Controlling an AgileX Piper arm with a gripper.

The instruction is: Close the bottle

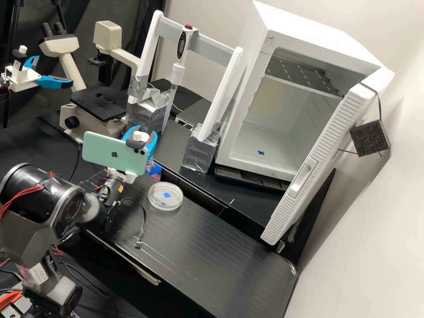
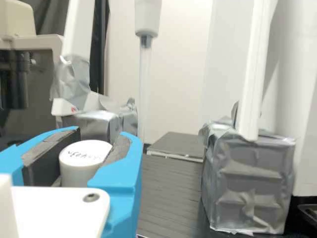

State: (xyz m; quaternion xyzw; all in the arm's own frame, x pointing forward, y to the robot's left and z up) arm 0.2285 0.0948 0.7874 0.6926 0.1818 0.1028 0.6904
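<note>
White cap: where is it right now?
Wrist view: the white cap sits in the gripper, between its two blue fingers, in front of the silver-wrapped left foot of the white stand.

You are seeing the pale wall (image 1: 375,247) glowing brightly. Silver tape (image 2: 94,119) is glinting, while shade is lying inside the white cabinet (image 1: 309,35).
</note>
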